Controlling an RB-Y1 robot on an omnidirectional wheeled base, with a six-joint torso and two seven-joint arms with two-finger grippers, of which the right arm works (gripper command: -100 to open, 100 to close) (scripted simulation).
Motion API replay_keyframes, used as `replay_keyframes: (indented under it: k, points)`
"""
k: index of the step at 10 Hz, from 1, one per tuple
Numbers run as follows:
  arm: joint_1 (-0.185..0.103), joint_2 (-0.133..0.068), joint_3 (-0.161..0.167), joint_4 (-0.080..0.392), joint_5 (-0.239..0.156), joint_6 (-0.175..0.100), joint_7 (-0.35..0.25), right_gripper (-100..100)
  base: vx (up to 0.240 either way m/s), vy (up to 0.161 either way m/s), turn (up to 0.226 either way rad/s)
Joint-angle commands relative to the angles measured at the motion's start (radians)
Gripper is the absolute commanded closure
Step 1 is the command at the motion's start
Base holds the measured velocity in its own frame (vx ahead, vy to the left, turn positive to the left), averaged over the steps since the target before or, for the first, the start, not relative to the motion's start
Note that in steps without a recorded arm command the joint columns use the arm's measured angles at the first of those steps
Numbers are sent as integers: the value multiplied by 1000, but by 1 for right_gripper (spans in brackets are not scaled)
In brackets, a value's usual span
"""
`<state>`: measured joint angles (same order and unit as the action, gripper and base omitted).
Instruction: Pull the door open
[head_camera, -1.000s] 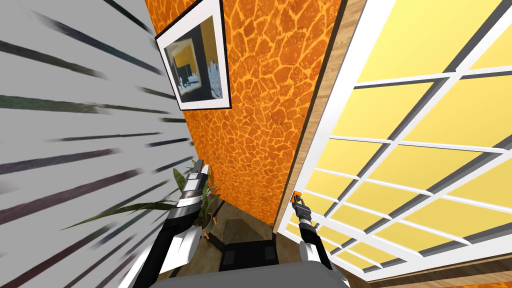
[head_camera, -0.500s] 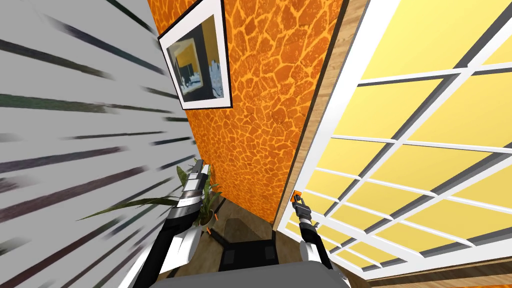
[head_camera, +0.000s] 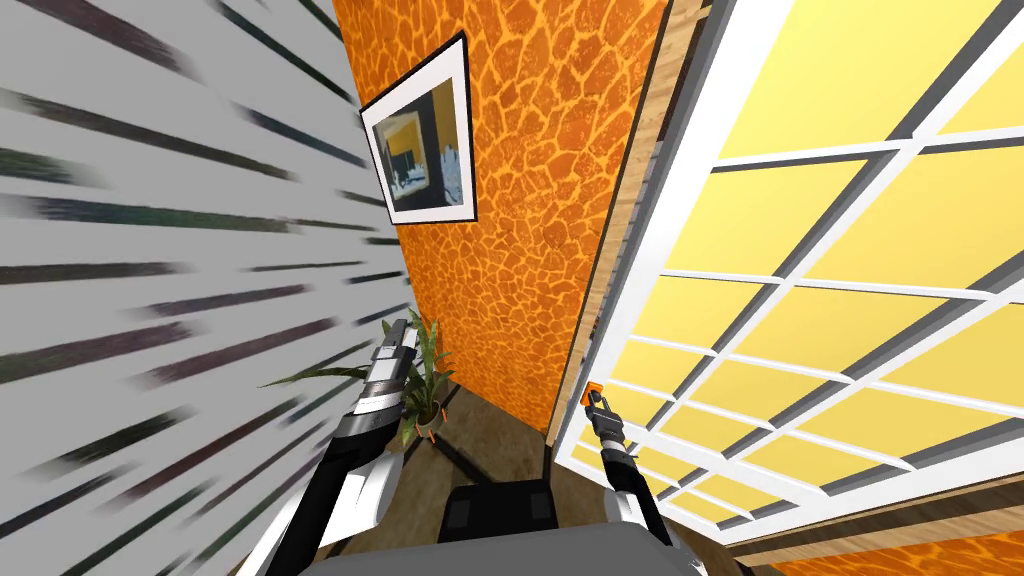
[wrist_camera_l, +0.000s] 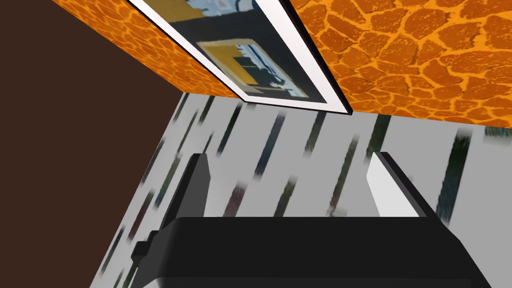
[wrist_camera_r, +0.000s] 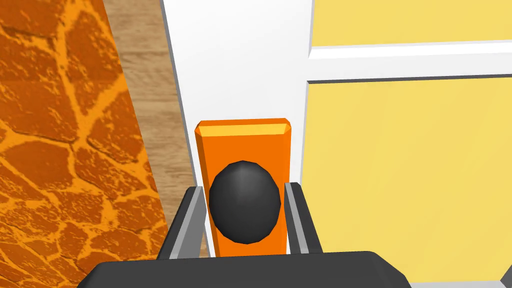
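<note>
The right end effector (wrist_camera_r: 245, 188) clenches the black round knob (wrist_camera_r: 244, 210) at the left edge of the white-framed, yellow-paned door (head_camera: 800, 250); the left end effector (wrist_camera_l: 290, 157) is released. Seemingly the pull stage: next, draw back along the door's arc.

Smooth matt black knob (wrist_camera_r: 244, 202) on smooth orange plate (wrist_camera_r: 243, 137), wood-grain frame (wrist_camera_r: 145, 100), stone-patterned orange wall (wrist_camera_r: 60, 125).

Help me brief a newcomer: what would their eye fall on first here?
The door of yellow panes in a white grid takes the head view's right side, beside a vivid orange stone-patterned wall. At the door's edge the right gripper is shut on a black knob on an orange plate.
</note>
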<state>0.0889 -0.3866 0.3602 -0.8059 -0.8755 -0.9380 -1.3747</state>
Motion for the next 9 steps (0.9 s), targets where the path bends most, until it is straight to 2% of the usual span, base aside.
replay_keyframes:
  k: [1, 4, 5, 6, 9]
  points:
    - [13, -16, 19, 0, 7, -10, -24, 100, -201, 18, 107]
    - [32, -54, 61, -8, 25, -31, -74, 100, -193, 1, 109]
    - [29, -48, 49, -12, 20, -22, -59, 100, -74, -10, 27]
    - [41, -63, 72, -15, 31, -36, -82, 100, -127, -15, 106]
    - [58, -88, 104, -19, 47, -60, -115, 100, -223, -38, 114]
